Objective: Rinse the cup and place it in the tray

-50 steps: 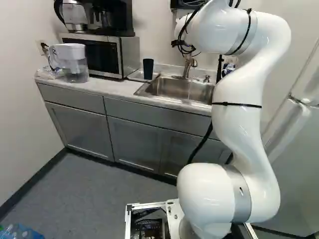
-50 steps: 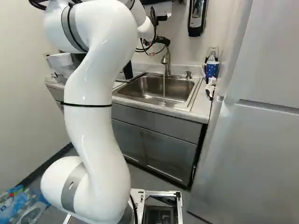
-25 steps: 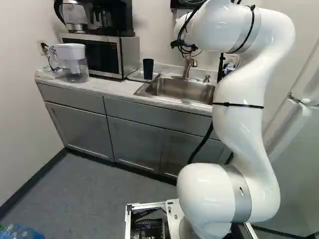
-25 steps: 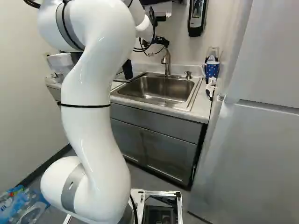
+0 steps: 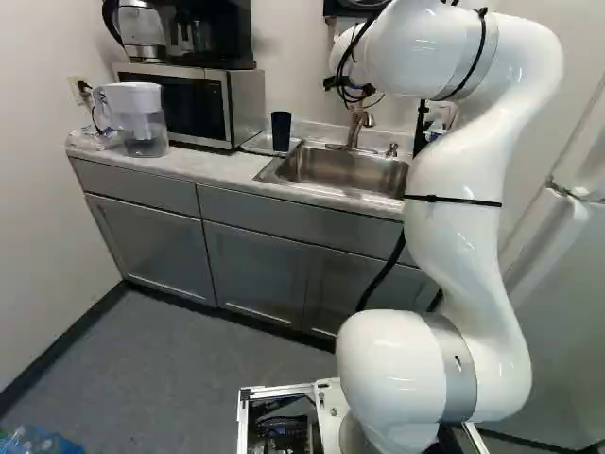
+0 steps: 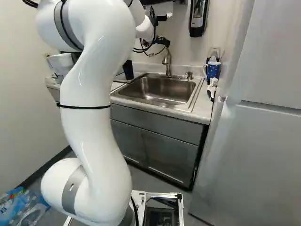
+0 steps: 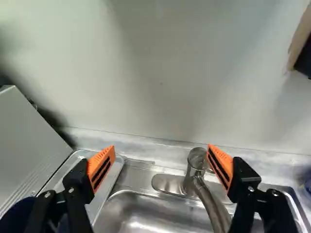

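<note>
In the left base view, the dark cup [image 5: 281, 130] is seen upright on the metal tray [image 5: 253, 145], towards its near edge on the side of the sink [image 5: 345, 170]. The tray is set beside the sink's left edge, towards the back of the counter [image 5: 213, 168]. The microwave [image 5: 189, 104] and the pitcher [image 5: 142, 123] are placed farther left, the pitcher close to the counter's left end. The gripper [image 5: 351, 90] is held above the faucet [image 5: 357, 128], well apart from the cup.

In the right base view, the cup is partly covered by the arm [image 6: 89, 108]. A blue mug [image 6: 213, 70] is placed at the counter's back right corner.

In the wrist view, the gripper's fingers are spread wide and nothing is gripped. The faucet's base is seen between them, nearer one fingertip; the tray is seen beyond and below the other.
</note>
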Controlling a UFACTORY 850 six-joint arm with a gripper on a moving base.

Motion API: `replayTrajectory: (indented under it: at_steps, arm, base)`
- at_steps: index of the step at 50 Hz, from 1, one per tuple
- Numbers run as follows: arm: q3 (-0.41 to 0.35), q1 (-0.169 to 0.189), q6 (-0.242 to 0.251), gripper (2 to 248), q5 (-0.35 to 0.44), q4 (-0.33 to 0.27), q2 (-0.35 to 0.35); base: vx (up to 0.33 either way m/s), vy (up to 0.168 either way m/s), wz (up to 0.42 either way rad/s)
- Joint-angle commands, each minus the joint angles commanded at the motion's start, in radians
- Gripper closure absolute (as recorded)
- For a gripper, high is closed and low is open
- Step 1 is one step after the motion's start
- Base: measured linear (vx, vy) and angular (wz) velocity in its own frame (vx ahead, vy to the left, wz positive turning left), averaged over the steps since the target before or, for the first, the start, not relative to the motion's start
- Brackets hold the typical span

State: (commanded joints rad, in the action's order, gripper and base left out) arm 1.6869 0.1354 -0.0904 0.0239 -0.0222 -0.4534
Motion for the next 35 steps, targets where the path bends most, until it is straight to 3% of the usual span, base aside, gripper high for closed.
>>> replayTrajectory:
  at_steps: [35]
  arm:
    - [-0.205,-0.042,0.000,3,0.026,0.000,0.174]
  base:
    - [0.000,0.000,0.000]
